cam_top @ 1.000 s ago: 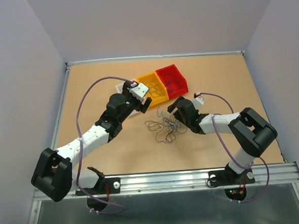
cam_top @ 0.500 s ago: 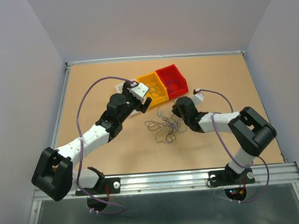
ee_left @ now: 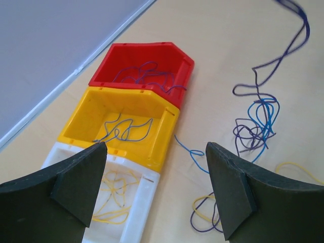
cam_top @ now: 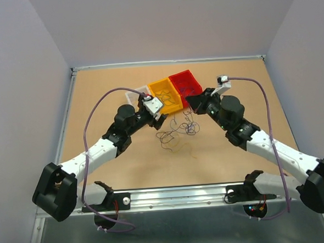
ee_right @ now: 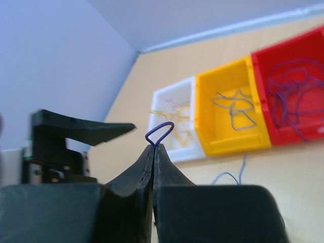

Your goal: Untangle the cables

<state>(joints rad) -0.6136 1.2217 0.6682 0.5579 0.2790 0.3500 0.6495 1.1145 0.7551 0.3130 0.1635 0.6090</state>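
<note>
The cables [cam_top: 176,132] lie as a loose tangle of thin purple, blue and yellow wires on the table between my arms. My right gripper [cam_top: 195,101] hangs above the tangle's right side, in front of the red bin. It is shut on a purple cable, whose small loop [ee_right: 160,132] sticks out past the tips [ee_right: 153,147]. A strand [cam_top: 191,118] runs from it down to the pile. My left gripper [cam_top: 158,117] hovers wide open by the tangle's left side, nothing between its fingers [ee_left: 238,192]. The left wrist view shows a purple-blue knot [ee_left: 258,124] and a loose blue wire [ee_left: 190,149].
Three small bins stand in a row behind the tangle: a red bin [cam_top: 186,87] with purple-blue wires, a yellow bin [cam_top: 166,96] with blue-grey wires, and a white bin [ee_left: 134,202] with yellow wires. The brown table [cam_top: 105,86] has a raised rim and grey walls around it.
My right gripper shut on a purple cable in the tangle, then rose and swung back toward the red bin, drawing the strand up. The left gripper shifted slightly toward the tangle and stayed open.
</note>
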